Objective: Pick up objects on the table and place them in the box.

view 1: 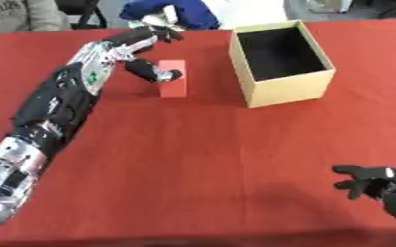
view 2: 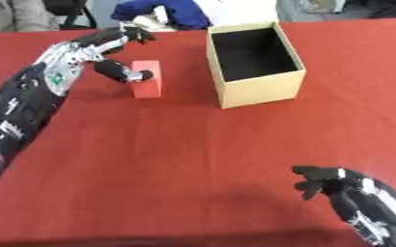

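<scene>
Robot hand on the left [view 1: 147, 46] is being held out over the far left part of the worktop [view 1: 201, 169], at the end of a long black and silver arm [view 1: 53, 103] that is being stretched in from the lower left corner. Its fingers are being spread, with the upper ones being pointed toward the far edge and the thumb [view 1: 155, 72] being bent down so that its tip is being held in front of a red block [view 1: 174, 79]. Nothing is being pinched or wrapped by it. The other robot hand, the right one [view 2: 336, 185], is being kept low near the lower right corner, with its dark fingers being held relaxed and slightly parted, pointing left, well apart from every object.

The worktop is being covered by a red cloth that is filling nearly the whole view. A tan cardboard box [view 1: 290, 87] is being shown upright on the far right part of it, open at the top, with a dark inside in which no object can be made out. The red block, the thing to be picked up, is being shown standing on the cloth just left of the box, apart from it, outside it. Blue fabric [view 1: 180, 12] is being shown beyond the far edge, behind the left hand.
</scene>
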